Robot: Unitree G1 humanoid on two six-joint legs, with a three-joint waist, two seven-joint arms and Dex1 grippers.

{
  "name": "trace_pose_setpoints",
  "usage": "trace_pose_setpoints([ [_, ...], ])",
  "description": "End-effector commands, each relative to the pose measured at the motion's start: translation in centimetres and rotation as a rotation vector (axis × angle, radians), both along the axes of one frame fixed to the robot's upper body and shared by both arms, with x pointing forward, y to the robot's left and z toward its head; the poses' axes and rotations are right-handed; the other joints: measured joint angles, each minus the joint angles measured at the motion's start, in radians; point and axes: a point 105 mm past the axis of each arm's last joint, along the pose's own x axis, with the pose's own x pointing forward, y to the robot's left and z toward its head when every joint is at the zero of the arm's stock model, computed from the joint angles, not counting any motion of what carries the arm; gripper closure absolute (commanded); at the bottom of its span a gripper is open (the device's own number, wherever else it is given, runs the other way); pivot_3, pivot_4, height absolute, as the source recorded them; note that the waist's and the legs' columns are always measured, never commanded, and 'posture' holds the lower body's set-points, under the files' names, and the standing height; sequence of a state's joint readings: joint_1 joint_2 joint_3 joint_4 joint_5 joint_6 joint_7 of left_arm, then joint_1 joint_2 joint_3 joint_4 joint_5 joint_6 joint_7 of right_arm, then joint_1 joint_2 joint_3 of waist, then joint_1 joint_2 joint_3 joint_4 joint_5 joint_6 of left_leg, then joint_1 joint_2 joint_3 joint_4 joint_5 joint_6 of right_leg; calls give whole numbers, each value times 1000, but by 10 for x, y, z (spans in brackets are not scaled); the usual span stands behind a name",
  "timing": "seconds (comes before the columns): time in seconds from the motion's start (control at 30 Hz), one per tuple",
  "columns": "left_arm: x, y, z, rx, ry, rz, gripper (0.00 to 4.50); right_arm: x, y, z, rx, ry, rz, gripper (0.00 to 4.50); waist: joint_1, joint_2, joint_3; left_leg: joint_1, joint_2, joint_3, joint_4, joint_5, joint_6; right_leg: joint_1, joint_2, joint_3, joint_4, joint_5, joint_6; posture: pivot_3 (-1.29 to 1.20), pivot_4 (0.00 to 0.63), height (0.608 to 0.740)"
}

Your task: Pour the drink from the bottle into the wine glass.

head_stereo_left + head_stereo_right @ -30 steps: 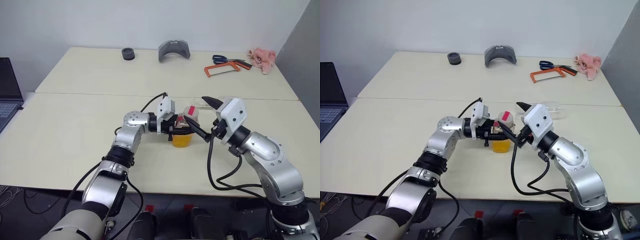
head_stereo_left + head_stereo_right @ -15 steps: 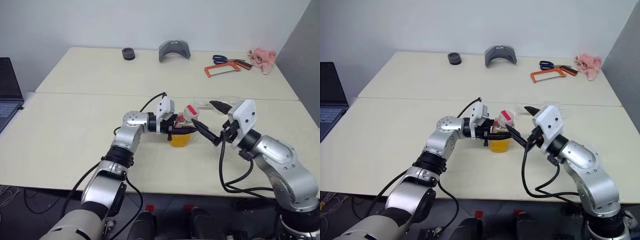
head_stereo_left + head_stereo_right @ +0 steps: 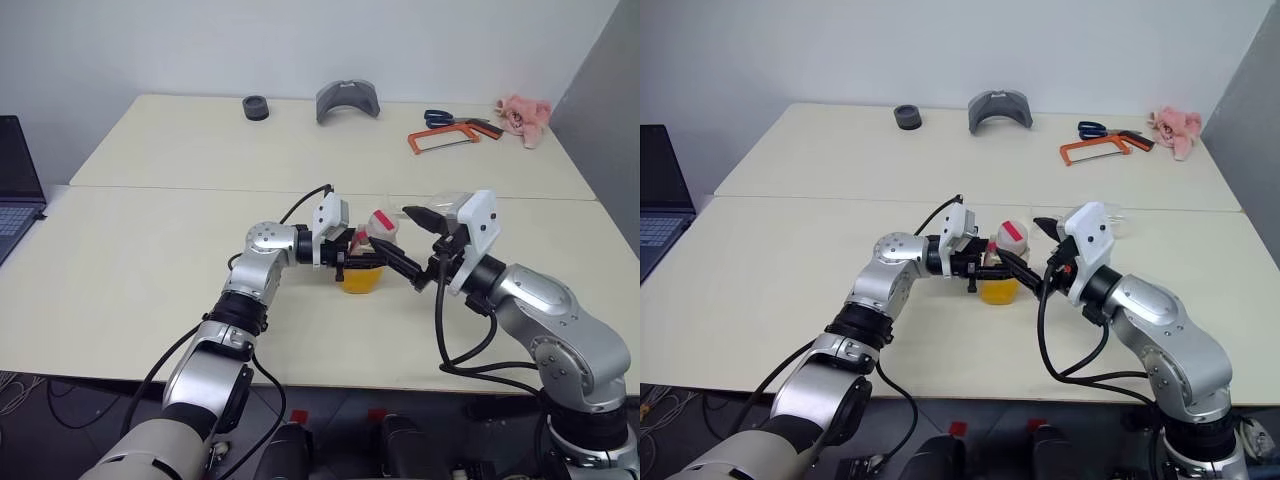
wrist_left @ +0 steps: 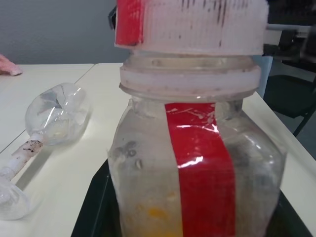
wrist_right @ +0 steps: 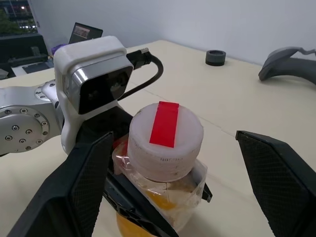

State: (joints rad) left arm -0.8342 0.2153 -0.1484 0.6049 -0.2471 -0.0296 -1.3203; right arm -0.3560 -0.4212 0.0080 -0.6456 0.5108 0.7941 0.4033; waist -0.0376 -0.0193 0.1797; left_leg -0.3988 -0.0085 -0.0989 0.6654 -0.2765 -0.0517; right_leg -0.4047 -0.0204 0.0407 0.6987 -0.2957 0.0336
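**Bottle gripped and still capped; pouring not begun**

Bottle (image 3: 367, 262), clear plastic with a red label strip, is held upright above the bench (image 3: 150, 260), clamped at its body by the left tool (image 3: 350, 262), whose black fingers are closed narrow on it. The drink (image 3: 362, 280), an orange-yellow liquid, fills only the lower part of the bottle. The cap (image 5: 165, 139), pale with a red strip across its top, is still seated on the neck. The right tool (image 3: 412, 250) stands wide, empty, its two fingers on either side of the cap and apart from it, one finger (image 5: 81, 190) on the side of the left tool's white camera housing (image 5: 91, 81), the other (image 5: 276, 177) on the open side.

The wine glass (image 4: 47, 123) lies on its side on the bench beyond the bottle, just past the right tool, bowl and stem touching the surface; it looks empty. Judged from this, three steps remain: remove the cap, stand the glass upright, pour.

Room for moving: the bench around the bottle is bare towards the robot and on the left tool's outer side. The right tool's nearer finger has little clearance from the left tool's housing, so closing on the cap is the tight spot. A hacksaw (image 3: 447, 139), scissors (image 3: 450, 119), a grey curved part (image 3: 349, 100) and a black ring (image 3: 257, 106) lie well apart, far beyond both tools. The bench's front edge lies well behind both tools.
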Motion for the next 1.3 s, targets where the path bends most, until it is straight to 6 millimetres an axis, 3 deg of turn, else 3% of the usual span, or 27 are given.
trace_pose_setpoints([
  [0.03, 0, -1, 15, -42, -49, -7, 2866, 0, 4, 11, 17, -42, 14, 278, 0, 0, 0, 0, 0, 0, 0, 0, 0, 0, 0, 0, 0, 0, 0, 0, 150, 740],
  [0.1, -1, -1, 15, -41, -49, -6, 2866, 1, 6, 12, 28, -42, 20, 278, 0, 0, 0, 0, 0, 0, 0, 0, 0, 0, 0, 0, 0, 0, 0, 0, 150, 740],
  [0.2, -1, 0, 14, -40, -48, -6, 2866, 2, 7, 13, 31, -43, 37, 869, 0, 0, 0, 0, 0, 0, 0, 0, 0, 0, 0, 0, 0, 0, 0, 0, 150, 740],
  [0.37, -1, 0, 14, -40, -46, -7, 2867, 0, 12, 16, 16, -52, 101, 2621, -1, 0, 0, 0, 0, 0, 0, 0, 0, 0, 0, 0, 0, 0, 0, 0, 150, 740],
  [0.7, -7, 0, 14, -29, -34, -48, 2883, -12, 25, 17, -230, -147, 520, 2660, -4, 0, 0, 0, 0, 3, 0, 0, 0, 0, 1, -1, 0, 0, 0, 0, 150, 740],
  [0.97, -9, 3, 13, -35, -33, -33, 2883, -4, 21, 12, -295, -124, 599, 2660, -5, 0, 0, 0, 0, 1, 0, 0, 0, 0, 0, 0, 0, 0, 0, 0, 150, 740],
  [1.2, -11, 5, 14, -52, -34, -14, 2891, 0, 18, 11, -304, -133, 587, 181, -4, 0, 0, 0, 0, 0, 0, 0, 0, 0, 0, 0, 0, 0, 0, 0, 150, 740],
  [1.3, -11, 4, 14, -61, -36, -4, 2891, 0, 17, 10, -313, -139, 583, 0, -4, 0, 0, 0, 0, 0, 0, 0, 0, 0, 0, 0, 0, 0, 0, 0, 150, 740],
])
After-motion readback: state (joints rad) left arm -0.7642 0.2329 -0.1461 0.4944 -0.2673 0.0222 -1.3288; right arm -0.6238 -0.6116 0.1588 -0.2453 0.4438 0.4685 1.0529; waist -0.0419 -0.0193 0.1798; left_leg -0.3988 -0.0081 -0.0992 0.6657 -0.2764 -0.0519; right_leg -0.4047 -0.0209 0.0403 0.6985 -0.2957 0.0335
